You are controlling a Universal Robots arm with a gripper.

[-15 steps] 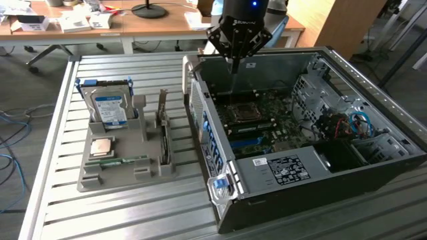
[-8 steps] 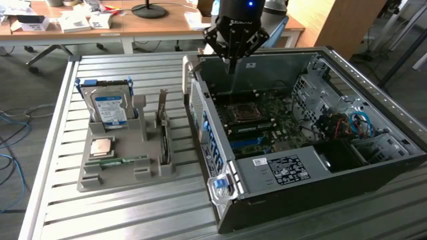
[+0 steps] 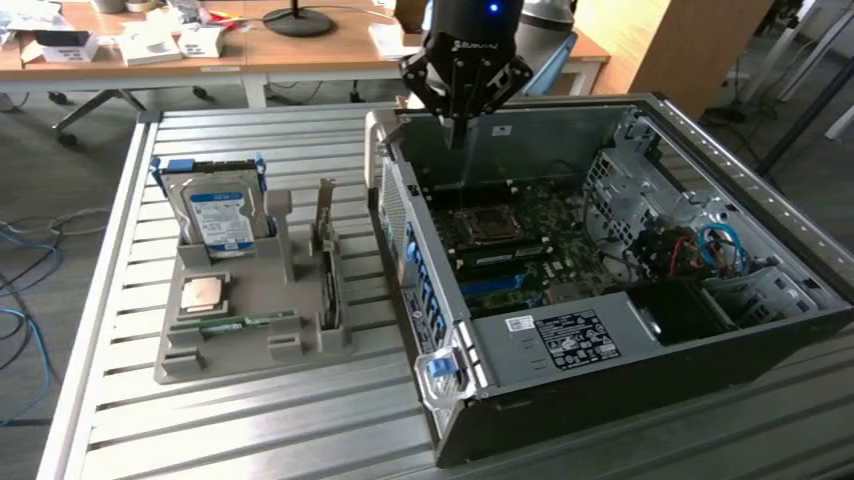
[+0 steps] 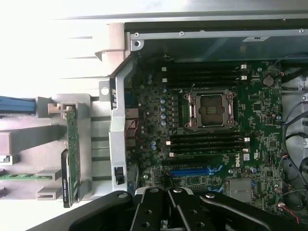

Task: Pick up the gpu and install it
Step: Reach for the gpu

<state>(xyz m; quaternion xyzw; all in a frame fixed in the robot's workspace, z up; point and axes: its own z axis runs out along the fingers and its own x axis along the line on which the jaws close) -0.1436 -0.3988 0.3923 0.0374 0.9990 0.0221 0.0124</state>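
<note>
Exterior view first: the slatted table (image 3: 267, 420) carries the computer case (image 3: 534, 430) along its edge at the exterior view's right. The case lies on its side with the open face up, I judge so the motherboard (image 4: 269, 139) can be reached from straight above. The grey holder (image 3: 240, 355) sits just beside the case, toward the edge at the exterior view's left. The hard drive (image 3: 220, 215) stands in the holder's far end. The gpu (image 3: 324, 262) stands on edge in the slot nearest the case, bracket end up, presumably so its top edge is offered to a pinch from above. It is untouched.

The gripper (image 3: 457, 128) hangs over the case's open interior, well apart from the card, its fingers pressed together on nothing.

This view gives me the gripper's height above the case and the whole holder. The wrist view looks straight down on the board, where the bare processor socket (image 4: 210, 109) and a blue slot (image 4: 192, 171) read plainly. That slot may be the card's seat, though I cannot be sure.
</note>
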